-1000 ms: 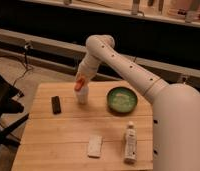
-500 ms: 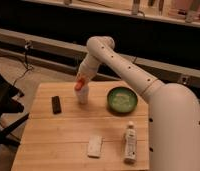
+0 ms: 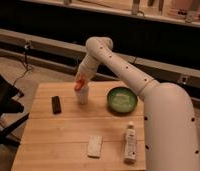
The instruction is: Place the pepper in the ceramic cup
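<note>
My gripper (image 3: 81, 82) sits right over the cup (image 3: 82, 95), at the far-left part of the table (image 3: 53, 137). It's letting go of the pepper (image 3: 80, 85): an orange-red bit shows at the tip, just above the cup's rim. Can't make out how much of the pepper is hidden inside the fingers.

Key relation for the next move: pepper is directly above the cup mouth, more or less in line w/ it, so the way to go is straight down, no sideways shift needed as far as I can judge. Pepper's long axis looks roughly upright, maybe tilted a little, hard to say. Whether its lower end is already inside the rim or only touching it, I can't tell. The cup stands upright, pale, narrow, so there's not much margin; if I'm letting go off-centre the pepper could catch the rim and tip out onto the wood.

Arm pose: only one arm, so no choice there. It reaches from my body at the right edge of view, up and across to an elbow (image 3: 99, 47) high behind the table, then the forearm drops steeply down-left to the wrist above the cup.

Around it: green bowl (image 3: 122, 99) to the right of the cup, apart from it. Small black object (image 3: 56, 104) to the left, apart. Nearer the front edge, a flat pale packet (image 3: 95, 145) and a white bottle (image 3: 130, 142) standing up, both well away from the drop spot.

I'd judge the task is close to done: finish the release.
</note>
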Robot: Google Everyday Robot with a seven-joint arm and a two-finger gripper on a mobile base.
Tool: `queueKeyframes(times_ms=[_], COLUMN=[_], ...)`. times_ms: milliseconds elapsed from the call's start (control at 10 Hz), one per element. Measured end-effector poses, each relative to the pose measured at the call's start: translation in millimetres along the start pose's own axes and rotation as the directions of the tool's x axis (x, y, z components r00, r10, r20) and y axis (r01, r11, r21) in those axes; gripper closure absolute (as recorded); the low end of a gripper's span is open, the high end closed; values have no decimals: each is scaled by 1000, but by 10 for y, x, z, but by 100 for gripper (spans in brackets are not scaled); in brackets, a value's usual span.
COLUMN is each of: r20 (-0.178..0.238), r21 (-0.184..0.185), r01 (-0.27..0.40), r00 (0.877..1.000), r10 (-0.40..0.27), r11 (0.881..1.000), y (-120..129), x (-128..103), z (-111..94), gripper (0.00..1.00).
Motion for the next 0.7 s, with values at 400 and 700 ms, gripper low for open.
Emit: queueKeyframes(times_ms=[400,700], r20=[1,5], r21=[1,-3], r01=[-2,2], r00=[1000,1000], r10=[2,-2], r11=[1000,1000], y=[6,4], x=[0,-12], z=[-66,-33], gripper=[20,20])
